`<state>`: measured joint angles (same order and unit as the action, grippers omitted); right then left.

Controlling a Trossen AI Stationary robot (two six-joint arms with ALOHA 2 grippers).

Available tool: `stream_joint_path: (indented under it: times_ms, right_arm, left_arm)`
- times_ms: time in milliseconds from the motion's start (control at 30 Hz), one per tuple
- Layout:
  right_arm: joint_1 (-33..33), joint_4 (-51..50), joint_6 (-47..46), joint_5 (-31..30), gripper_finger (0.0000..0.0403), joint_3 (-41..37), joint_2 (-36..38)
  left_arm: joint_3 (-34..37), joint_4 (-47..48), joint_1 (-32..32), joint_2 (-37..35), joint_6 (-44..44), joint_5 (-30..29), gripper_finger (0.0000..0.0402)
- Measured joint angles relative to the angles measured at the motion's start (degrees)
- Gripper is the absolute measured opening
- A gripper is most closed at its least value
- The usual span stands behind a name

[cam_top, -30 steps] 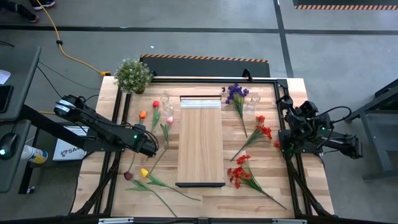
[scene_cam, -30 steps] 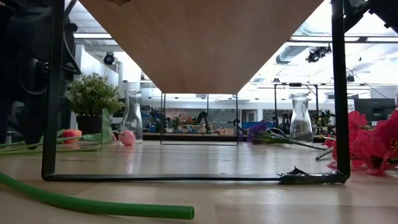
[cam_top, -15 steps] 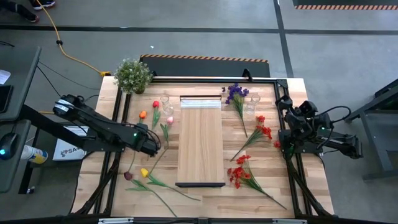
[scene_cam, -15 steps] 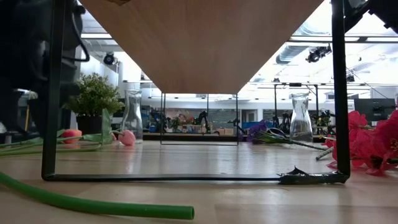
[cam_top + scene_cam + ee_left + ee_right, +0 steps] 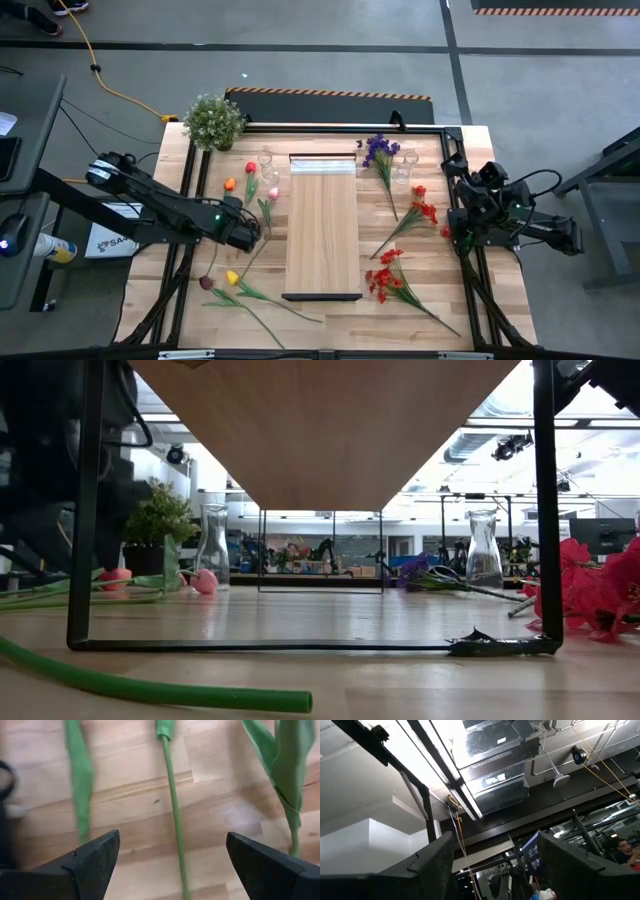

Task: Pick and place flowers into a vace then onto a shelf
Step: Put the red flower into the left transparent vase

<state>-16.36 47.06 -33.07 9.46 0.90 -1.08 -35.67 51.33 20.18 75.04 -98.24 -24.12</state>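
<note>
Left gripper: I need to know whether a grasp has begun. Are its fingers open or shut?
Open. The left gripper has its fingers spread wide on either side of a green flower stem, not closed on it.

Grey concrete floor (image 5: 330,65) with dark seam lines, a yellow cable (image 5: 105,85) trailing across; overhead, silver ductwork (image 5: 495,755) and bright ceiling lights.

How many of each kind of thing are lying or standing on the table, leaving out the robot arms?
Tulips: 5
Red sprays: 2
Purple sprig: 1
Glass vases: 2
Potted plant: 1
Shelf: 1
Total: 12
</note>
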Motion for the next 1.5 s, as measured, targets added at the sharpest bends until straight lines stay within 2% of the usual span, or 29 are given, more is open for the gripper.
stream_joint_path:
  times_ms: [267, 400, 1433, 1500]
  right_arm:
    - [0.02, 0.02, -1.98, -0.22, 0.0273, 0.01, 0.0]
    - [0.02, -0.04, -2.05, -0.49, 0.0273, 0.01, 0.0]
    - [0.02, -0.94, -2.96, -1.23, 0.0273, 0.01, -0.04]
    - [0.02, -0.94, -2.96, -1.23, 0.0273, -0.01, -0.04]
  left_arm:
    - [6.7, -11.61, 0.0, -0.13, -2.38, -2.32, 0.0397]
    - [9.09, -13.83, 0.11, -0.43, -4.04, -3.41, 0.0377]
    - [9.45, -16.25, -0.02, -0.13, -5.92, -4.95, 0.0035]
    - [9.45, -16.24, 0.02, -0.13, -5.9, -5.09, 0.0032]
